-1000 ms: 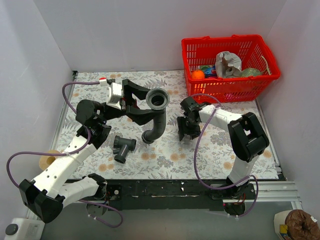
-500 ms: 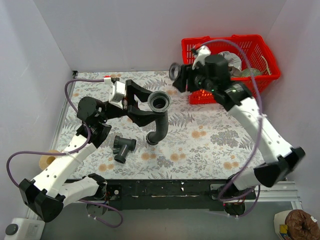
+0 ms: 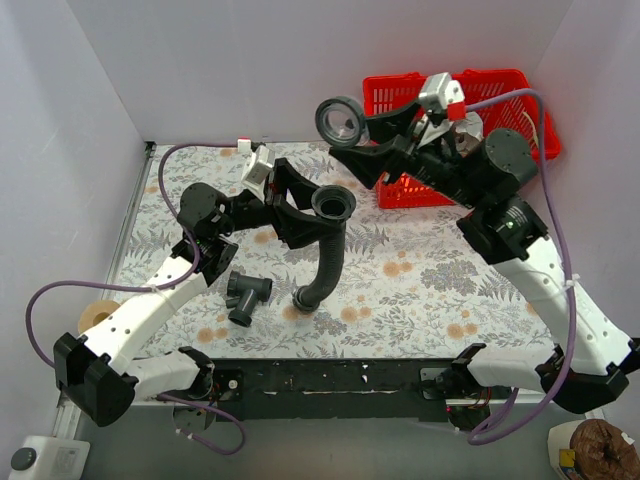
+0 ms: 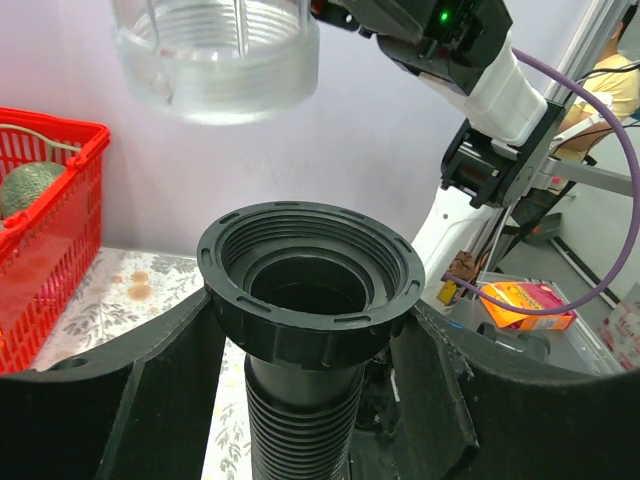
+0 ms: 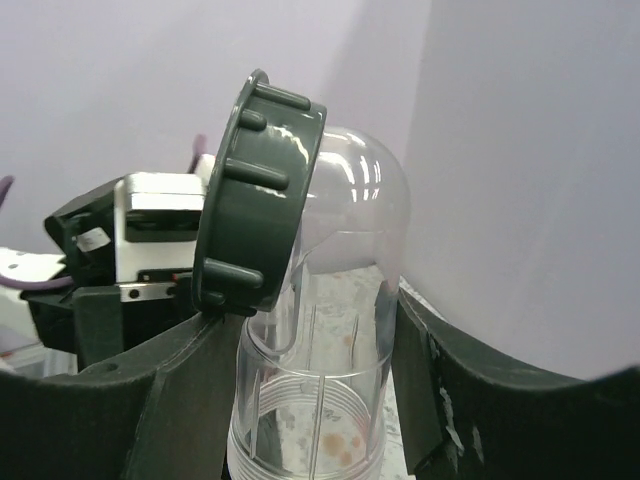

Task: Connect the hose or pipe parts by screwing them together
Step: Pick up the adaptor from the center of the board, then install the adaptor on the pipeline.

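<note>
Black ribbed hose [image 3: 327, 265]. Top view: we see it held up left of red basket [image 3: 385, 98], collar [image 3: 333, 204] uppermost, lower end at table [image 3: 450, 290]. Left gripper [image 3: 312, 214] clamped round collar. Right gripper [image 3: 365, 142], at basket's left end, clasps clear elbow [image 3: 341, 121]. T-fitting [image 3: 248, 295] lies well left of basket.

Left wrist: we see collar pinched between fingers [image 4: 140, 400], elbow's threaded end above it, apart; basket left of both.

Right wrist: we see fingers [image 5: 160, 400] pressed against elbow's sides, dark nut [image 5: 255, 200] on its upper end.
</note>
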Robot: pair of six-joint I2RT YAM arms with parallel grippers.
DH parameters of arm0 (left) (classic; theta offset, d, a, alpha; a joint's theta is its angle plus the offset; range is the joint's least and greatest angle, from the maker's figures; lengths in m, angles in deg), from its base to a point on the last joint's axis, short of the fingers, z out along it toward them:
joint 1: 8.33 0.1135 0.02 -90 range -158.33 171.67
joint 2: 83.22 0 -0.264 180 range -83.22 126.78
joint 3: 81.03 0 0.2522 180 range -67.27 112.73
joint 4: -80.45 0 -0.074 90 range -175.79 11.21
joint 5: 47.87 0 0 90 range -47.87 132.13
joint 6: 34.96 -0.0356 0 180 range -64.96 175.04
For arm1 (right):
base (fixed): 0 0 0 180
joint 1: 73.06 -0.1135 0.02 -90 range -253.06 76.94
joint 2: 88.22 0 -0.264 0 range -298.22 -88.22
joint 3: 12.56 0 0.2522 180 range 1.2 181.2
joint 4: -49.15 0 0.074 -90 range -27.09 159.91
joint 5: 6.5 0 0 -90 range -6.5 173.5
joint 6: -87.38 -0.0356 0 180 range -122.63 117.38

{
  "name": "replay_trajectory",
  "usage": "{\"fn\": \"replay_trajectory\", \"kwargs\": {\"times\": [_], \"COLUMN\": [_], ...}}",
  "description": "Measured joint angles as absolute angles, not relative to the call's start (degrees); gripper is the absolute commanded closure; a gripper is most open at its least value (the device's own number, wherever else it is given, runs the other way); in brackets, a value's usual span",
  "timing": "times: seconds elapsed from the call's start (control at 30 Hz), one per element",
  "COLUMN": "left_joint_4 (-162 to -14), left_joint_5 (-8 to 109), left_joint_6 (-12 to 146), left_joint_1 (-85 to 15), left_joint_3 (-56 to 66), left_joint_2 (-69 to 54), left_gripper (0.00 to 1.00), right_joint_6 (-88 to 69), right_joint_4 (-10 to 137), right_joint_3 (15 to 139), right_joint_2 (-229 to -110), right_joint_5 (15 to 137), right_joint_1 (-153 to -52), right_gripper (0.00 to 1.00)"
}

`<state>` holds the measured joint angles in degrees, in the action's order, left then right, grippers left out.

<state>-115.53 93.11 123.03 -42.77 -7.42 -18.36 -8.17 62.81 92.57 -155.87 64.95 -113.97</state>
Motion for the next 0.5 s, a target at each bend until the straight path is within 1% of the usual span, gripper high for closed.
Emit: {"fn": "replay_trajectory", "kwargs": {"times": [0.2, 0.5], "left_joint_4": [-118.57, -122.81], "left_joint_5": [93.83, 96.08], "left_joint_6": [126.11, 129.72], "left_joint_1": [-43.71, -43.73], "left_joint_3": [-7.42, -7.42], "left_joint_2": [-16.90, -16.94], "left_gripper": [1.00, 1.00], "right_joint_6": [-9.37, -16.78], "right_joint_4": [55.62, 37.76], "right_joint_3": [87.91, 77.23], "right_joint_2": [-158.06, -155.20], "right_joint_5": [58.09, 52.36], "right_joint_1": [-116.81, -117.36], "right_gripper": [0.99, 0.99]}}
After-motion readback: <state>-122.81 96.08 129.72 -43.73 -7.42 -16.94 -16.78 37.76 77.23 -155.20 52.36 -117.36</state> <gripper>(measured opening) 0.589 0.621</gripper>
